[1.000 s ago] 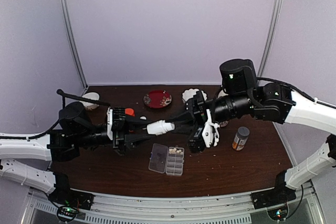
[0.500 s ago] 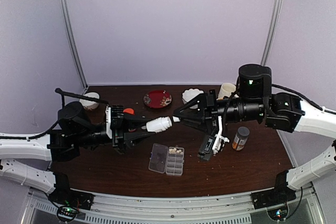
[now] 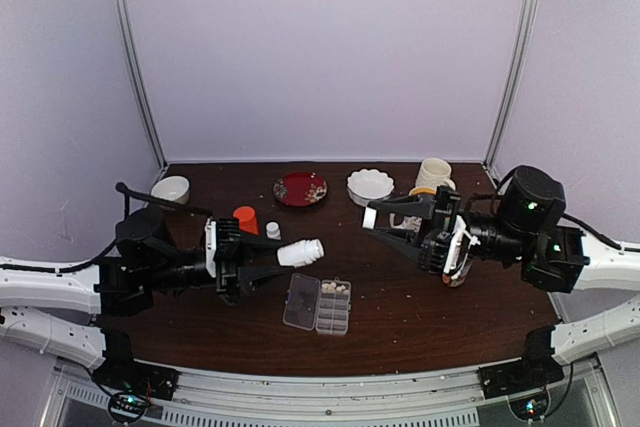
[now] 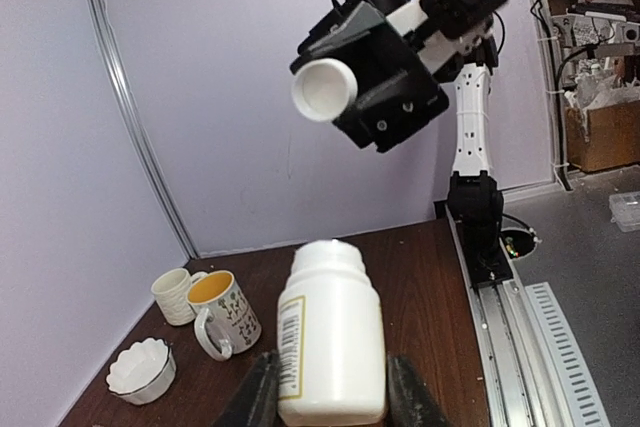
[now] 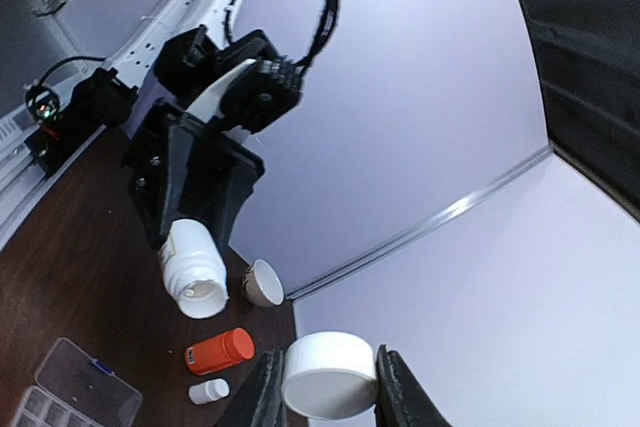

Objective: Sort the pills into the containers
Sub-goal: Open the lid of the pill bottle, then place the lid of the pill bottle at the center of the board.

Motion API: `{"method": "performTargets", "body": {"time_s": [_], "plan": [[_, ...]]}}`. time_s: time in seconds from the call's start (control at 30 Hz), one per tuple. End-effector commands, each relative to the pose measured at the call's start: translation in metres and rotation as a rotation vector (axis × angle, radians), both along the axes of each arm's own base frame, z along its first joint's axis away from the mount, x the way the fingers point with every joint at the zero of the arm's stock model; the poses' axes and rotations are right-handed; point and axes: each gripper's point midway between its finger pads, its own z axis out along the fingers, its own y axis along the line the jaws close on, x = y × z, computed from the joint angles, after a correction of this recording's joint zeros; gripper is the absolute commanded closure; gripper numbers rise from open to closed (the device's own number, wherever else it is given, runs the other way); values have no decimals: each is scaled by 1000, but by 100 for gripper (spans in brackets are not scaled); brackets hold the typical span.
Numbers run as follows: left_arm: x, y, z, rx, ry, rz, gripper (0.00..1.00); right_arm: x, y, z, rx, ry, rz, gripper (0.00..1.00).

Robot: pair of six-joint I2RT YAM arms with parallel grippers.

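Observation:
The clear pill box (image 3: 318,305) lies open near the table's front middle, its lid flat to the left. Whitish pills (image 3: 335,289) fill some cells. My left gripper (image 3: 268,259) is shut on a white bottle (image 3: 300,252) and holds it sideways above the table, its open mouth pointing right. In the left wrist view the bottle (image 4: 332,337) sits between the fingers of that gripper (image 4: 330,402). My right gripper (image 3: 385,223) is shut on the bottle's white cap (image 3: 369,218), well right of the bottle. The right wrist view shows the cap (image 5: 328,375) and the open bottle mouth (image 5: 198,292).
An orange bottle (image 3: 245,219) and a small white bottle (image 3: 273,231) stand behind the left gripper. A red plate (image 3: 300,189), a white scalloped bowl (image 3: 370,185) and mugs (image 3: 433,174) line the back. A small bowl (image 3: 171,190) sits at the back left.
My right gripper has drawn back to the right with the cap, away from the bottle. The bottle's mouth is now open. The left gripper has hardly moved.

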Motion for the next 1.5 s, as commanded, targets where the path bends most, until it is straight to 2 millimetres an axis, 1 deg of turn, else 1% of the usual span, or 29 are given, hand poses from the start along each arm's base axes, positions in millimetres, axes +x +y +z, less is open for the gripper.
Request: {"method": "performTargets", "body": {"time_s": [0.0, 0.13, 0.27, 0.3, 0.37, 0.47, 0.63, 0.77, 0.97, 1.13, 1.27, 1.37, 1.47], "plan": [[4, 7, -22, 15, 17, 32, 89, 18, -29, 36, 391, 585, -78, 100], [4, 10, -51, 63, 30, 42, 89, 26, -33, 5, 365, 857, -151, 100], [5, 13, -79, 131, 29, 61, 90, 25, -30, -27, 332, 1028, -161, 100], [6, 13, -86, 154, 28, 66, 90, 24, -29, -37, 322, 1065, -159, 100], [8, 14, -99, 197, 25, 72, 90, 23, -28, -49, 322, 1126, -155, 100], [12, 15, -112, 221, 27, 100, 90, 21, -26, -66, 311, 1205, -148, 100], [18, 14, -138, 264, 38, 124, 90, 19, -21, -87, 278, 1286, -159, 100], [21, 7, -161, 310, 61, 118, 92, 19, -21, -97, 261, 1316, -171, 100], [24, -1, -178, 339, 72, 109, 93, 18, -23, -103, 262, 1338, -177, 100], [26, -5, -192, 362, 81, 100, 93, 17, -22, -119, 236, 1407, -199, 100], [26, -5, -197, 378, 70, 94, 94, 20, -24, -145, 237, 1471, -254, 100], [24, -6, -204, 395, 69, 81, 94, 33, -29, -175, 224, 1517, -401, 100], [24, -7, -206, 393, 70, 74, 94, 42, -35, -207, 170, 1566, -540, 100]]}}
